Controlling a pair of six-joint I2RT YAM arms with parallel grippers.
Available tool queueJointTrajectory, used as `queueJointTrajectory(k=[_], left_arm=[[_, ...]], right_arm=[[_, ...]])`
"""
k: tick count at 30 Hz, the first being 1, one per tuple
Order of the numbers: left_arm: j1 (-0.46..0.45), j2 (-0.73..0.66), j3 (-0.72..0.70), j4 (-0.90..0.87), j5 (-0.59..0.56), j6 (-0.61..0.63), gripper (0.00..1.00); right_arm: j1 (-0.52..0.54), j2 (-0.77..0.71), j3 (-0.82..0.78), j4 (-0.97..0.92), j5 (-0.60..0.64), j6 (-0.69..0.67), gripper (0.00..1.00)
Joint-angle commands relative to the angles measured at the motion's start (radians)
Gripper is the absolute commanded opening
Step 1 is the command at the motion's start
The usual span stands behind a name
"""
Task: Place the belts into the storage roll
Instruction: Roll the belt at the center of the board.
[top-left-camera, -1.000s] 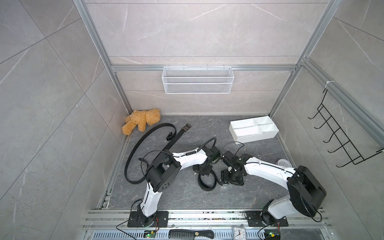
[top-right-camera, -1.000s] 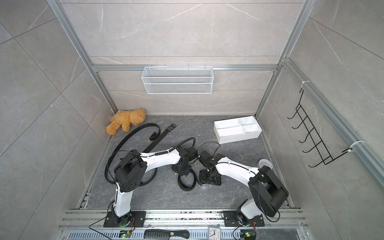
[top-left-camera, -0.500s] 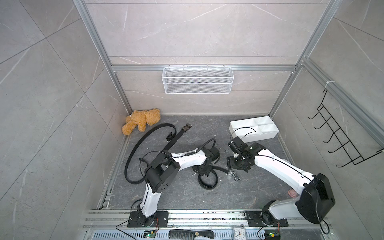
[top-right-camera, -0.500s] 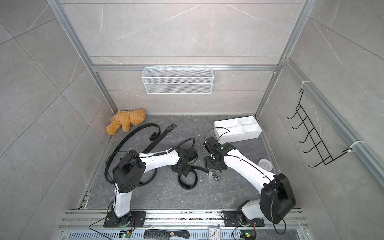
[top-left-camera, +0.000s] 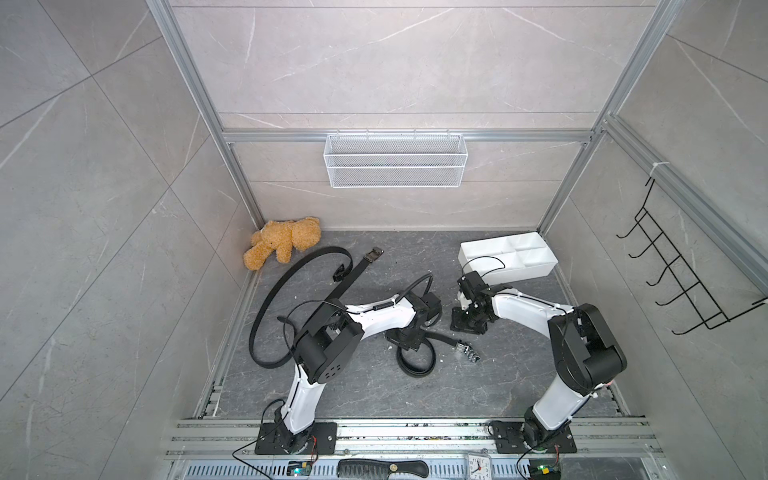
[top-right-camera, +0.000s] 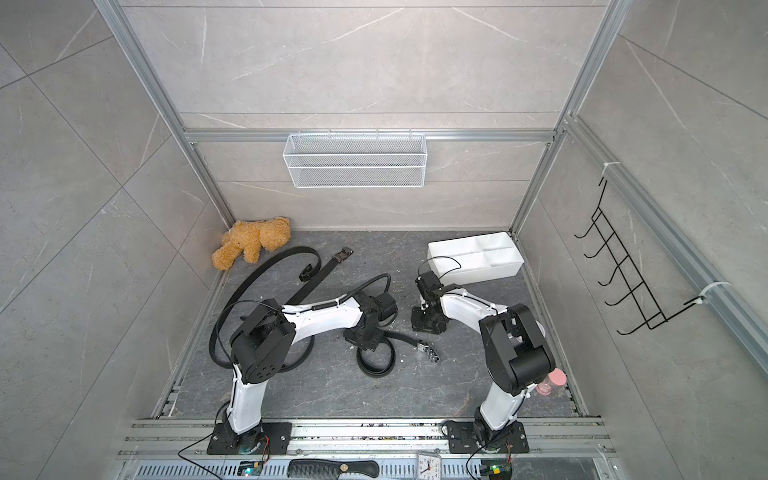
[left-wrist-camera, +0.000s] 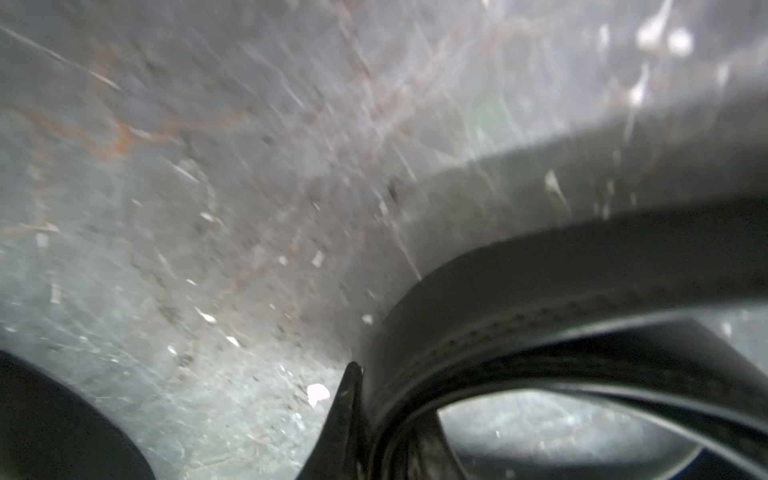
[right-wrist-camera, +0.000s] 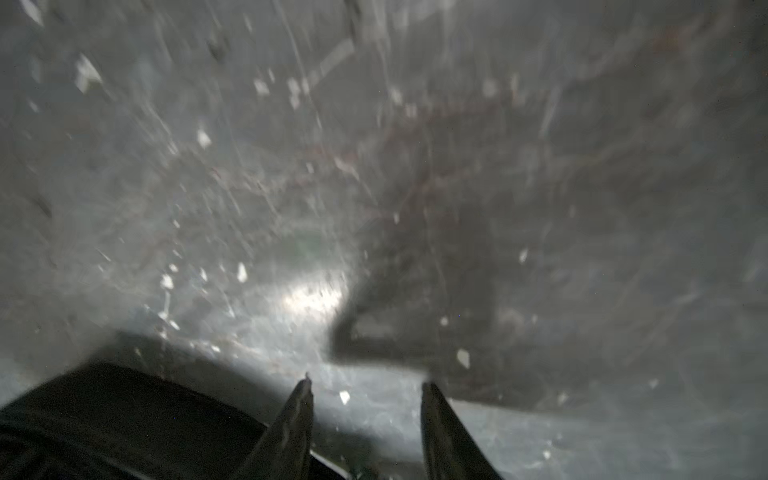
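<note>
A coiled black belt (top-left-camera: 415, 362) lies mid-floor, its buckle (top-left-camera: 467, 352) trailing out to the right. My left gripper (top-left-camera: 409, 337) points down onto the coil and is shut on its strap. In the left wrist view the strap (left-wrist-camera: 519, 316) is pressed against one finger (left-wrist-camera: 351, 390). My right gripper (top-left-camera: 467, 325) hovers low just beyond the buckle; in the right wrist view it (right-wrist-camera: 368, 388) is open over bare floor. Two long belts lie at the left, one in a big loop (top-left-camera: 291, 282) and one straight (top-left-camera: 353, 276). The storage roll (top-left-camera: 530, 272), a white divided tray, sits at the back right.
A brown teddy bear (top-left-camera: 282, 245) lies in the back left corner. A white wire basket (top-left-camera: 395, 160) hangs on the back wall and a black hook rack (top-left-camera: 681, 274) on the right wall. A comb (top-left-camera: 382, 469) and a small clock (top-left-camera: 478, 471) rest on the front rail.
My right gripper left the buckle end, rose toward the tray, then came down beyond the buckle with its jaws narrower. The left gripper has stayed shut on the coil.
</note>
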Motion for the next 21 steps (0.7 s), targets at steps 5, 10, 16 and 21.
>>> queueJointTrajectory(k=[5, 10, 16, 21], left_arm=[[0.073, 0.118, -0.041, 0.174, -0.215, -0.077, 0.00], [0.061, 0.122, -0.037, 0.175, -0.208, -0.094, 0.00], [0.051, 0.114, -0.044, 0.178, -0.189, -0.119, 0.00], [0.045, 0.110, -0.066, 0.193, -0.169, -0.123, 0.00]], right_arm=[[0.084, -0.235, -0.254, 0.042, -0.125, 0.200, 0.43], [0.200, -0.295, -0.303, 0.100, -0.122, 0.334, 0.44], [0.283, -0.367, -0.377, 0.178, -0.123, 0.592, 0.48], [0.310, -0.500, -0.441, 0.249, -0.060, 0.726, 0.50]])
